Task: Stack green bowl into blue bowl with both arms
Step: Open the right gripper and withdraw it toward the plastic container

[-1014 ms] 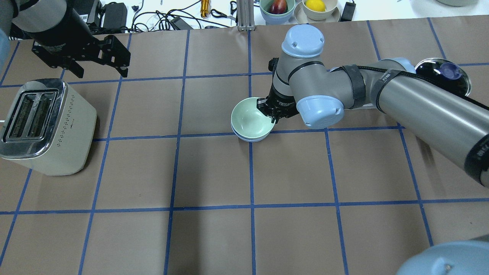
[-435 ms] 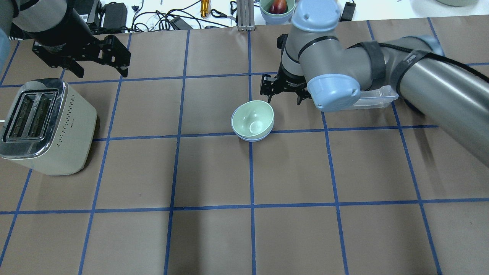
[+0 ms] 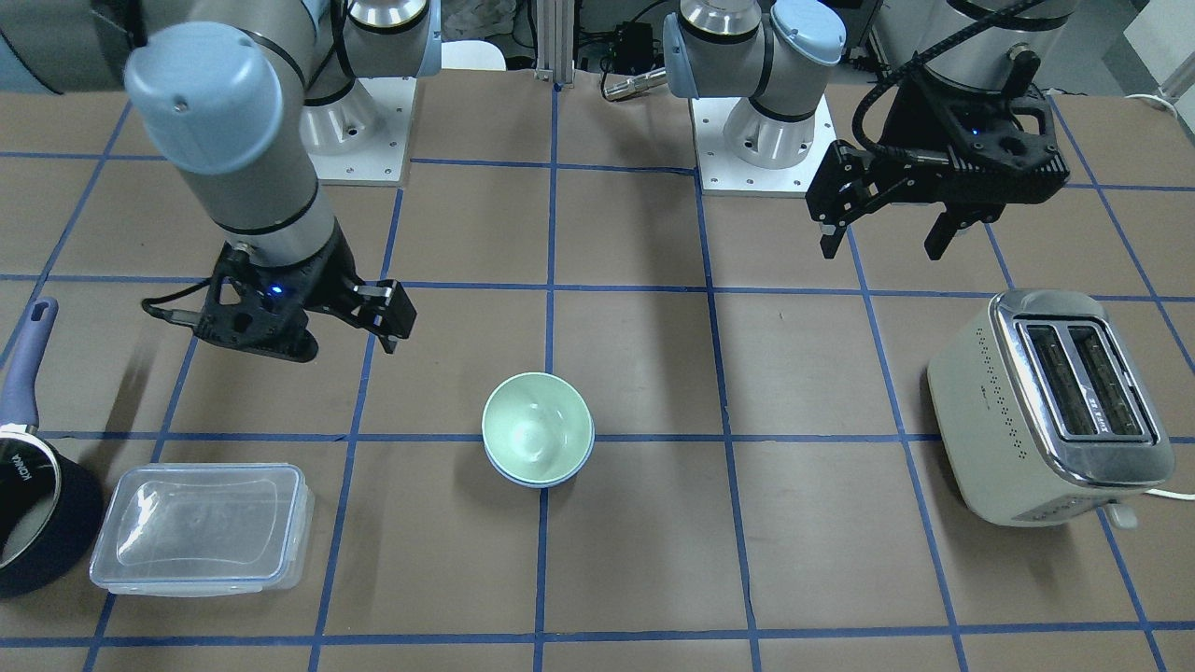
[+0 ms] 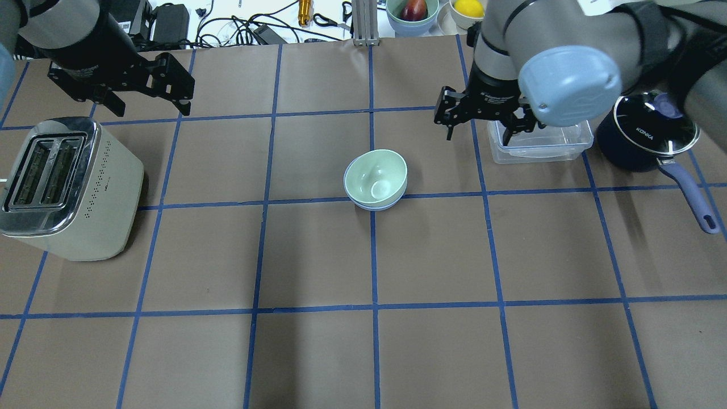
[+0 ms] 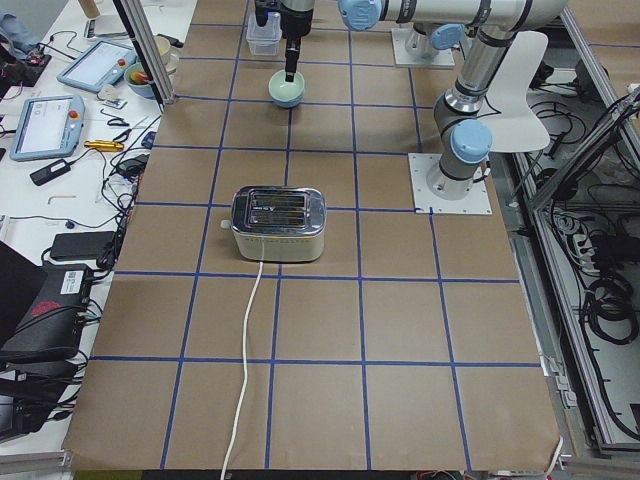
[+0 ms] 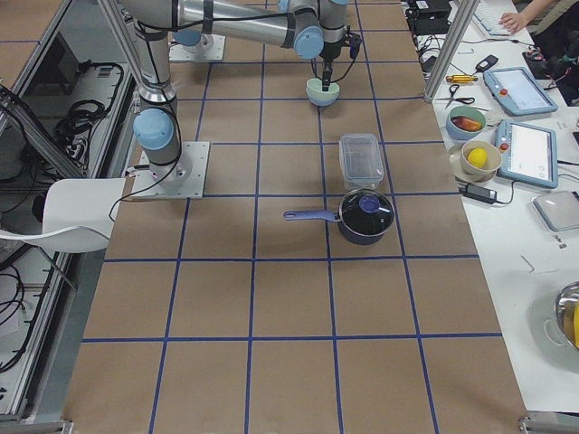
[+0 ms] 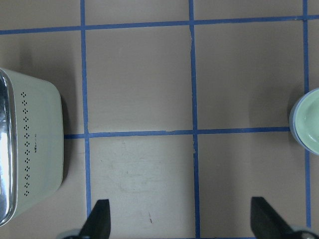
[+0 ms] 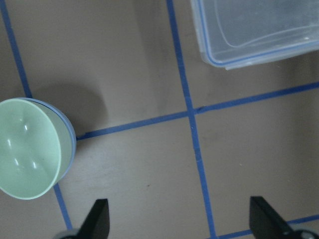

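We start at the two claws. The right gripper (image 4: 476,134) hangs above the table (image 4: 318,352) with its two fingers (image 8: 97,219) spread wide and nothing between them. It is apart from the bowls, and neither finger is over the one clear container (image 4: 545,143). The left gripper (image 4: 150,105) is likewise released and empty, hovering just beyond the one toaster (image 4: 68,187).

Between the two arms we count two task bowls as one stack. The green bowl (image 4: 375,173) sits nested inside the blue bowl (image 4: 376,207), which shows only as a thin rim beneath it. The stack rests on a taped grid line near the table's middle, and neither claw touches it.

Further out, past the container, stands one dark saucepan (image 4: 642,142). At the far edge we see two fruit bowls (image 4: 412,11).
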Controlling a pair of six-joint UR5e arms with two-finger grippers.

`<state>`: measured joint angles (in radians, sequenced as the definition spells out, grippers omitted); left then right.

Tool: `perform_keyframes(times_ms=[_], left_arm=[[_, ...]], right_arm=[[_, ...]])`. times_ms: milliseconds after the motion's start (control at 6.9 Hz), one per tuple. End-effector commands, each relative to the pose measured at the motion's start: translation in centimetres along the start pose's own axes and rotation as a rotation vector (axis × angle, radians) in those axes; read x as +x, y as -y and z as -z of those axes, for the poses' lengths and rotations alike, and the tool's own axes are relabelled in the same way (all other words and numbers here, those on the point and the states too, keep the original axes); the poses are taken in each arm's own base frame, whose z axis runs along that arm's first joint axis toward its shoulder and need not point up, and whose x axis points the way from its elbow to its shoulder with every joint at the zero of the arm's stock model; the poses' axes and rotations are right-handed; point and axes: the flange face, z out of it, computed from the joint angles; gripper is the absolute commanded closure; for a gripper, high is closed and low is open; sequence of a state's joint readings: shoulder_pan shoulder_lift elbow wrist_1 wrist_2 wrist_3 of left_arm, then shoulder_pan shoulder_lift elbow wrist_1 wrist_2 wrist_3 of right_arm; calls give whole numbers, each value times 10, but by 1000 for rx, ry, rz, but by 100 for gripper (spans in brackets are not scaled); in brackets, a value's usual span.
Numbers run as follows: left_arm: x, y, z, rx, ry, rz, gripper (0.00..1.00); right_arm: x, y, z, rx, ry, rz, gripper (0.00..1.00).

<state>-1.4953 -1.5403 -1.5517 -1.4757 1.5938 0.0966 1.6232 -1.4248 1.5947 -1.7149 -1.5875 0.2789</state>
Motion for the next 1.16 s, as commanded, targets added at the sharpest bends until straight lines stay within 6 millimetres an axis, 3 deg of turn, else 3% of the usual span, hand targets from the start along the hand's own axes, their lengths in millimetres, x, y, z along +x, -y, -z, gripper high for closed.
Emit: perform_keyframes(times_ms=[0, 290, 1014], left_arm=[[0, 0, 0, 0, 0, 0, 0], [0, -1, -2, -5, -1, 0, 0], [0, -1, -3, -5, -1, 0, 0]], right_arm=[[46, -21, 43, 10, -69, -58, 0], [51, -43, 71, 39, -60, -45, 0], [43, -47, 72, 26, 19, 38, 0]])
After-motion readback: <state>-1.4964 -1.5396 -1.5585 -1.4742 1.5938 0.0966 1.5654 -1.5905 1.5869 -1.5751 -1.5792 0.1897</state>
